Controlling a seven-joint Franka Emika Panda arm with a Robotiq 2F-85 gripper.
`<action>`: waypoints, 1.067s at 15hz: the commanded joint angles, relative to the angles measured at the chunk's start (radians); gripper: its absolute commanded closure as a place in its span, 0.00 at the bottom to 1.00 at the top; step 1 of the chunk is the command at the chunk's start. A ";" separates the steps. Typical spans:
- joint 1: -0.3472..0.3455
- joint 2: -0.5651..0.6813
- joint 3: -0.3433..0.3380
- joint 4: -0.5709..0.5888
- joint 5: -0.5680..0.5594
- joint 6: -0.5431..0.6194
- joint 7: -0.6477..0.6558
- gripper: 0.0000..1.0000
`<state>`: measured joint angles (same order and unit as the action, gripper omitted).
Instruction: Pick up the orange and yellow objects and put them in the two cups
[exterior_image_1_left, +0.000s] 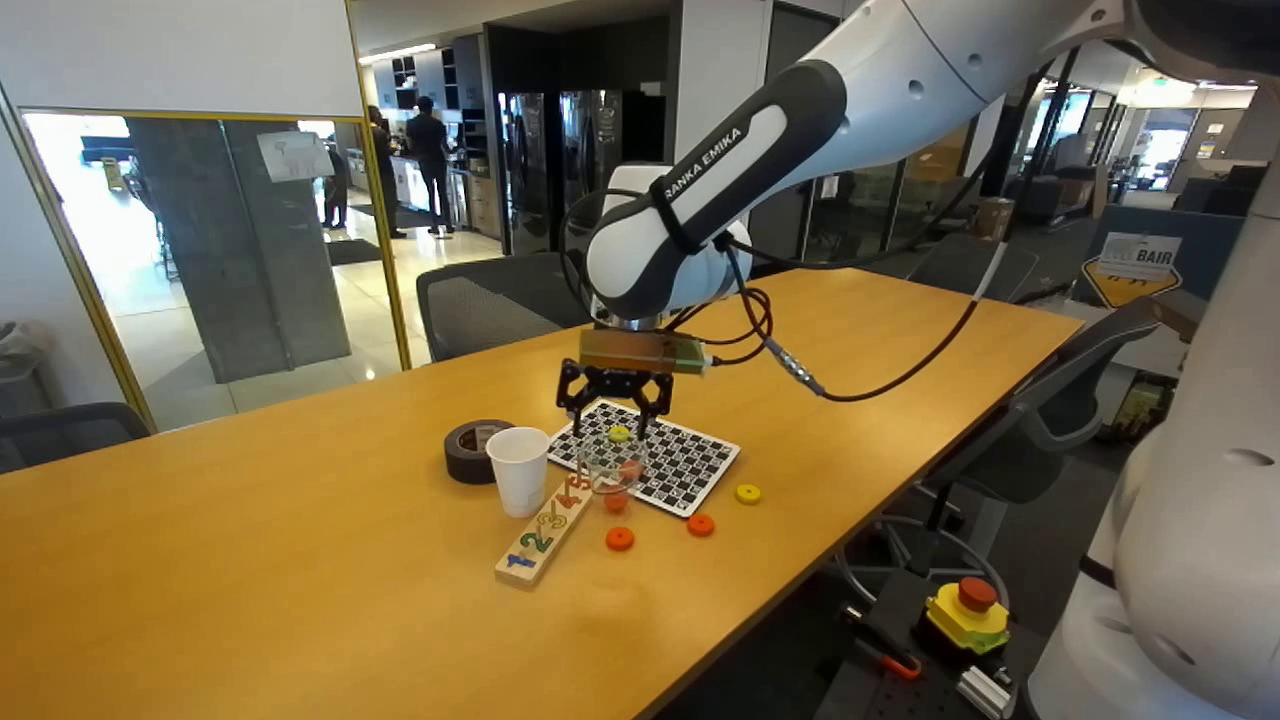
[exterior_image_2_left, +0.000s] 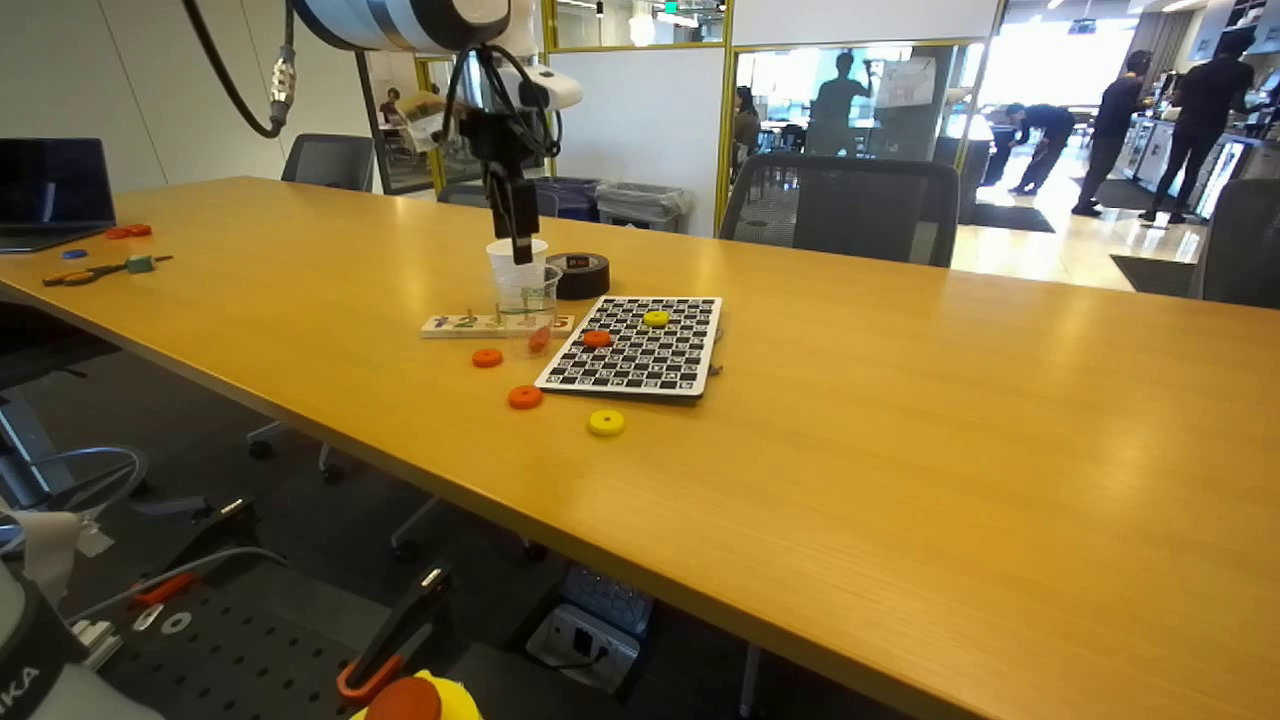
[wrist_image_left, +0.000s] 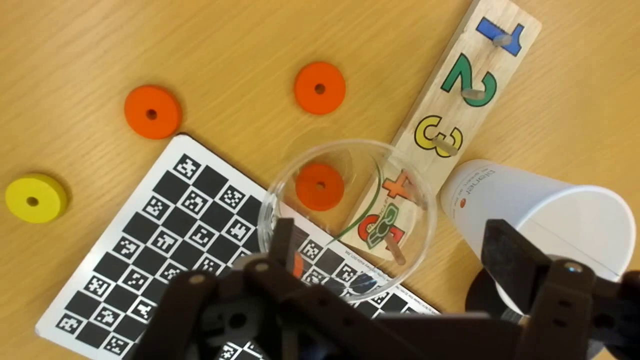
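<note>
Black two-finger gripper (wrist_image_left: 392, 240) has its jaws spread wide; the tips aren't touching the white cup, can't tell if they're touching the see-through one. Call the gap between the jaws the clock centre in the wrist view. The see-through plastic cup (wrist_image_left: 347, 220) is right there between 9 and 10 o'clock, one jaw overlapping its rim, and the white paper cup (wrist_image_left: 530, 200) is at 3, partly covered by the other jaw. A flat round orange disc with a centre hole (wrist_image_left: 320, 186) shows through the plastic cup at 10, looks like it's inside at the bottom. Another orange disc (wrist_image_left: 320, 88) is on the wood-toned table (exterior_image_1_left: 250, 560) at 11, a third orange disc (wrist_image_left: 153, 112) further out at 10, beside a corner of the black-and-white checkered board (wrist_image_left: 165, 240), and a round yellow disc (wrist_image_left: 36, 198) well out at 9. In an exterior view, a fourth orange disc (exterior_image_2_left: 597, 339) and second yellow disc (exterior_image_2_left: 656, 318) sit on that board. Wooden number strip with pegs (wrist_image_left: 442, 127) runs off toward 1.
</note>
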<state>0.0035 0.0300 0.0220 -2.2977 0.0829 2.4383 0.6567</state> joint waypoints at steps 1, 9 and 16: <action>0.036 -0.126 0.022 -0.073 -0.037 -0.059 0.061 0.00; 0.088 -0.168 0.123 -0.183 0.003 -0.098 0.056 0.00; 0.072 0.018 0.102 -0.197 -0.094 0.147 0.192 0.00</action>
<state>0.0801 -0.0260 0.1394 -2.5040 0.0405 2.4877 0.7745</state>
